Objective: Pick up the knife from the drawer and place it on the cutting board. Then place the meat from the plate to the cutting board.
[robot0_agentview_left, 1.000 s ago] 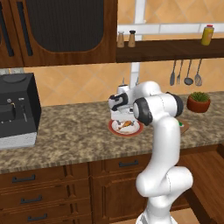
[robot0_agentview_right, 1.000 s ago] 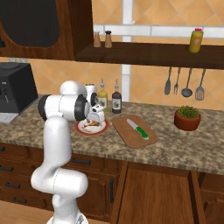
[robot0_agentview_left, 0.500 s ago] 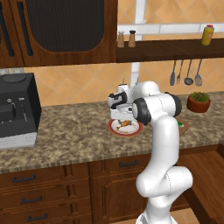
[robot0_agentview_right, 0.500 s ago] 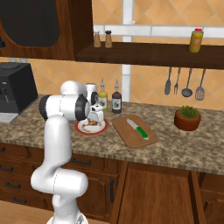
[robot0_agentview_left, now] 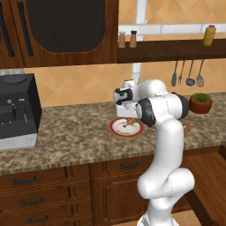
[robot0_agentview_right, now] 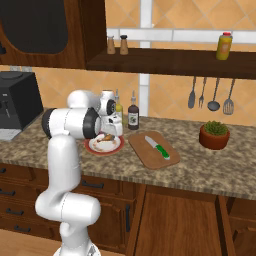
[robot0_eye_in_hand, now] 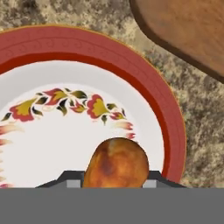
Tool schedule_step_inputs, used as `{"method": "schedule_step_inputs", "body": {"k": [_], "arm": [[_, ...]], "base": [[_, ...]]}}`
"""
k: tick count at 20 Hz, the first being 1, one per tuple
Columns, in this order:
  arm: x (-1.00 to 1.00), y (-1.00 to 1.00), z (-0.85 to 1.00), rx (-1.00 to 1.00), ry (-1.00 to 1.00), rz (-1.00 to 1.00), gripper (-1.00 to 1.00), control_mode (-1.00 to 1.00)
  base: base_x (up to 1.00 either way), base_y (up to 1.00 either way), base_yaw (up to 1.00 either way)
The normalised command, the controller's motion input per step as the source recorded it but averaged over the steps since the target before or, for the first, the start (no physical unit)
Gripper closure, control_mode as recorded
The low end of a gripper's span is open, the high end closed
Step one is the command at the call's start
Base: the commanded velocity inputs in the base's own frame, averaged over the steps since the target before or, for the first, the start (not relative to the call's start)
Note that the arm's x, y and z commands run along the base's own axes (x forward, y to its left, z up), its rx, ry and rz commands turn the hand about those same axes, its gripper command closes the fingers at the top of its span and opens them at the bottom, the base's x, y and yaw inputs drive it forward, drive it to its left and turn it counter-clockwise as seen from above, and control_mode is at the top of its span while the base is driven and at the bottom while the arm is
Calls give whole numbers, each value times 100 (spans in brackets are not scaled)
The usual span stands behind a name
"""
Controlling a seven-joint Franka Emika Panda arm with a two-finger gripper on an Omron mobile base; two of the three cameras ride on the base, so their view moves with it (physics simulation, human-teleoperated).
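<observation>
The meat [robot0_eye_in_hand: 116, 164], an orange-brown drumstick, is held just above the white plate with a red rim [robot0_eye_in_hand: 144, 74]. My gripper [robot0_eye_in_hand: 114, 181] points straight down at it, and its dark fingertips [robot0_eye_in_hand: 70, 178] press against the drumstick's two sides. From the base, the gripper [robot0_agentview_right: 111, 131] hangs low over the plate [robot0_agentview_right: 95, 149] and the meat [robot0_agentview_right: 102, 139]. Right of the plate, the green-handled knife [robot0_agentview_right: 157, 148] lies on the wooden cutting board [robot0_agentview_right: 145, 155]. The plate [robot0_agentview_left: 114, 130] and the meat [robot0_agentview_left: 129, 122] also show beside my arm. The drawer [robot0_agentview_right: 175, 200] stands pulled out below the counter.
Two bottles [robot0_agentview_right: 132, 116] stand behind the plate by the wall. A potted plant [robot0_agentview_right: 215, 135] sits at the counter's right, and a black coffee machine [robot0_agentview_left: 15, 110] at its left. Utensils [robot0_agentview_right: 212, 95] hang under the shelf.
The fingers have closed in from wide apart onto the drumstick. The arm has moved up with the drumstick, and the plate has stayed where it was.
</observation>
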Motion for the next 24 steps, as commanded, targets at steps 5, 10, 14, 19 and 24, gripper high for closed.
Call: {"method": "schedule_step_inputs", "body": {"k": [5, 10, 14, 19, 24], "arm": [[-56, -64, 35, 4, -3, 11, 100, -100], [-34, -83, 1, 3, -4, 19, 100, -100], [-3, -96, 0, 5, -11, 33, 100, -100], [1, -80, 1, 3, -3, 36, 100, -100], [14, -43, 1, 9, -3, 47, 100, -100]], "base": [[0, 0, 0], [0, 0, 0], [0, 0, 0], [0, 0, 0], [0, 0, 0]]}}
